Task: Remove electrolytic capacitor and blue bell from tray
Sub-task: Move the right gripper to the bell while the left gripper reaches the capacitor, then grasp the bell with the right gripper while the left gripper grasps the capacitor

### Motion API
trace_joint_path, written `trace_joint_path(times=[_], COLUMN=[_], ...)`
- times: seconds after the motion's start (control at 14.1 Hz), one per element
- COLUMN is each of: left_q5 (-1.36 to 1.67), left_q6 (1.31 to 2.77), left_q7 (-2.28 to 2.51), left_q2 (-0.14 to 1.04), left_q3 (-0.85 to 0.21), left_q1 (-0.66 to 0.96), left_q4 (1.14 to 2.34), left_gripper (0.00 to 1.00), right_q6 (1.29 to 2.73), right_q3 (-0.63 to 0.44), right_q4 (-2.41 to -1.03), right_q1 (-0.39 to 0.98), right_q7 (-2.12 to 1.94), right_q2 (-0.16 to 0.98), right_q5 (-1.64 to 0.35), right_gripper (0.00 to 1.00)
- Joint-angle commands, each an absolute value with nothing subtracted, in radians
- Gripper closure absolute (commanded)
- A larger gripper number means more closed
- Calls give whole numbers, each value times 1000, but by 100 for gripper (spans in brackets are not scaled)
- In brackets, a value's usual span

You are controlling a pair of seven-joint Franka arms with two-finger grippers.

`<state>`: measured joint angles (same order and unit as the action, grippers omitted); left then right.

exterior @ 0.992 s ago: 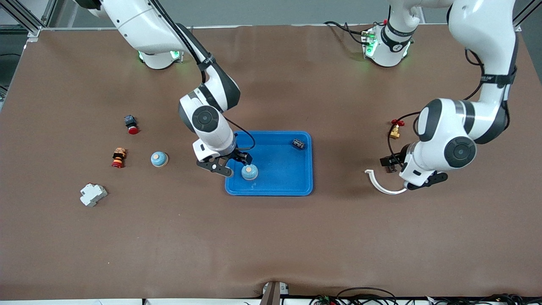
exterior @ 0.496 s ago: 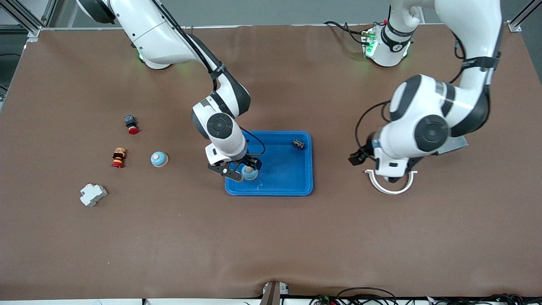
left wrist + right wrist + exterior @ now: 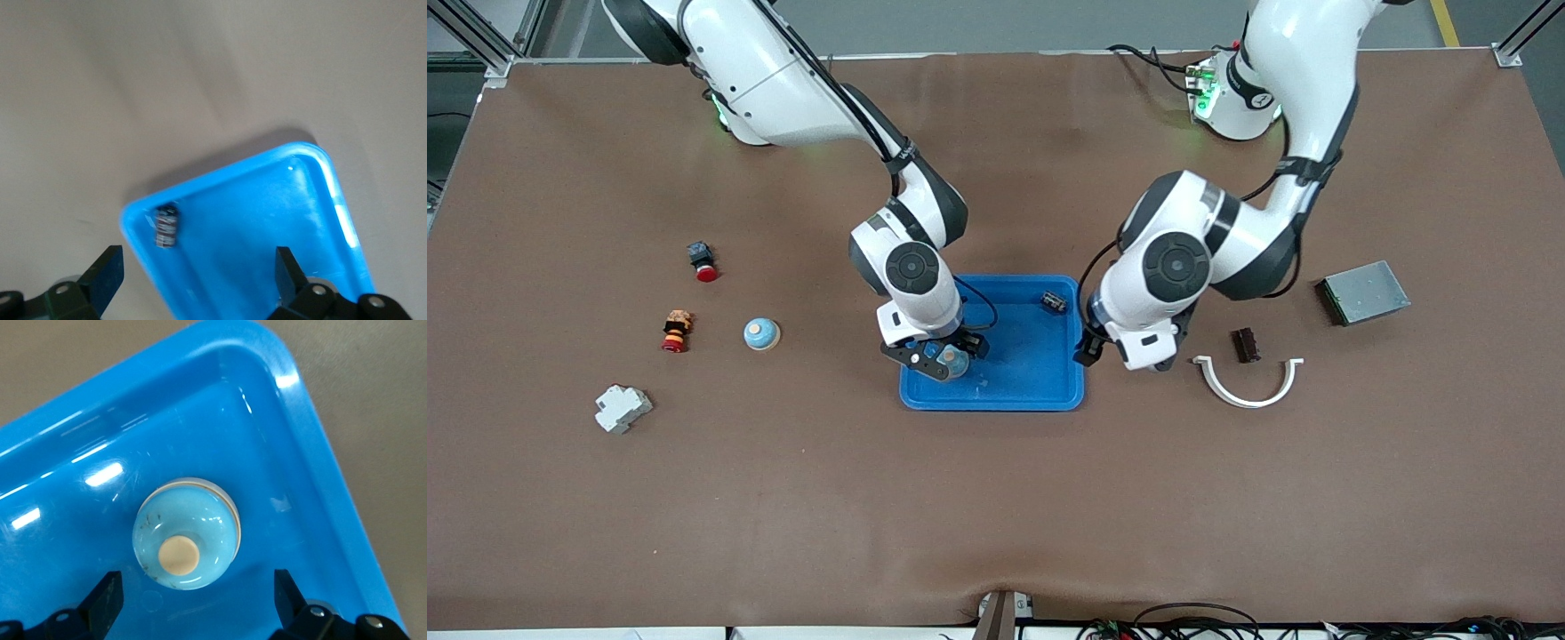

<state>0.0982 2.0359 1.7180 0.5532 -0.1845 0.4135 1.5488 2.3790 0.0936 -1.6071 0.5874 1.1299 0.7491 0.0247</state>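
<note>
A blue tray (image 3: pixel 1049 391) lies mid-table. In it lies a light blue bell (image 3: pixel 954 361) with a cream button, at the corner nearer the front camera toward the right arm's end. My right gripper (image 3: pixel 941 358) hangs open low over it; in the right wrist view the bell (image 3: pixel 185 537) sits just off the line between the open fingers (image 3: pixel 107 600). A small dark capacitor (image 3: pixel 1054 302) lies in the tray's corner nearest the left arm's base, and shows in the left wrist view (image 3: pixel 167 225). My left gripper (image 3: pixel 1125 360) is open and empty over the tray's edge at the left arm's end.
A second blue bell (image 3: pixel 762 333), a red-capped button (image 3: pixel 703 260), an orange and red part (image 3: pixel 677 331) and a white breaker (image 3: pixel 623 408) lie toward the right arm's end. A white arc (image 3: pixel 1245 387), a small dark part (image 3: pixel 1243 345) and a grey box (image 3: pixel 1363 292) lie toward the left arm's end.
My left arm has swung from over the white arc to the tray's edge, uncovering the dark part and grey box. My right gripper has shifted over the bell, which has not moved.
</note>
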Motion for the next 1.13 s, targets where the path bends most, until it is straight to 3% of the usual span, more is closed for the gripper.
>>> trace_joint_path(times=[0.0,0.28,1.06], left_q5=[75,52,15], left_q6=[2089,2170,2164], left_q7=[1819,1882,1919], left_q2=[616,690,730], left_q3=[-176,-169,-172], left_q1=[440,479,538], left_q4=[1519,1519,1567], left_gripper=[0,0,0], right_q6=[2385,2387,2385], right_q3=[78,78,66], right_q4=[-1566,-1559,-1534], right_q1=[611,609,604], right_q7=[1180,1184,1181], right_q2=[782,788,799], right_q5=[60,75,97], right_gripper=[0,0,0])
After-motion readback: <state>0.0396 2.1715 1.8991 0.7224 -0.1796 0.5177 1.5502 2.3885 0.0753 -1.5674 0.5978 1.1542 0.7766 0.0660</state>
